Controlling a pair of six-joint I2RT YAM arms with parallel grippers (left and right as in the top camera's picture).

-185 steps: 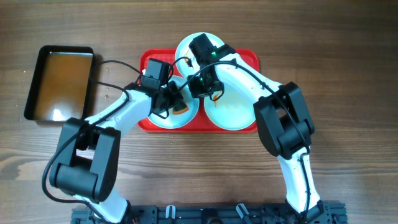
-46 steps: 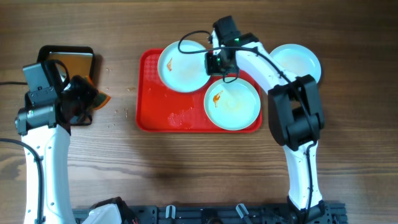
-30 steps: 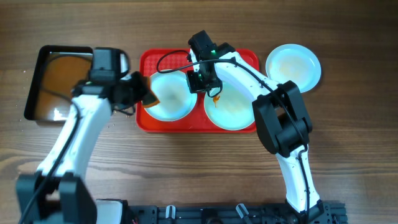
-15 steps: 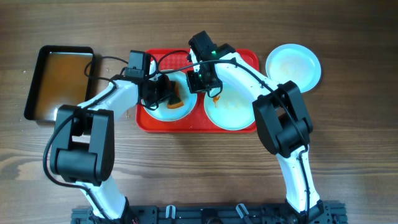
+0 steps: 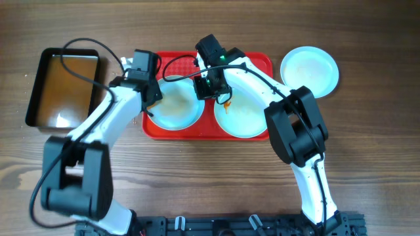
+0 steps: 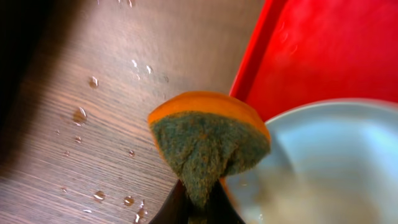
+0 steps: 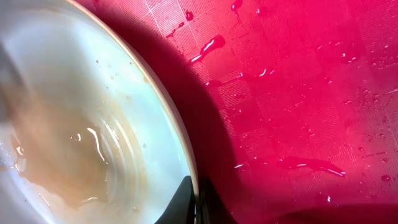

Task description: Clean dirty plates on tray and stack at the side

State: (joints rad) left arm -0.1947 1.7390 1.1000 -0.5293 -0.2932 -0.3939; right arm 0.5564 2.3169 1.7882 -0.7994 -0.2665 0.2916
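1. One plate [image 5: 174, 109] on the tray [image 5: 154, 130] is clamped at its rim by the right gripper [image 5: 210, 86].
2. A sponge [image 6: 208, 143] is pinched in the left gripper [image 6: 194, 202], the plate just to its right.

Dark wooden table [image 5: 367, 164], fine grain (a few water droplets [image 6: 79, 115]), soft even light

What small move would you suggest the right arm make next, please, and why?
Probably lift the left plate toward the side plate: the right tool pinches its rim, no orange smear shows on it, and the sponge hangs at its edge.
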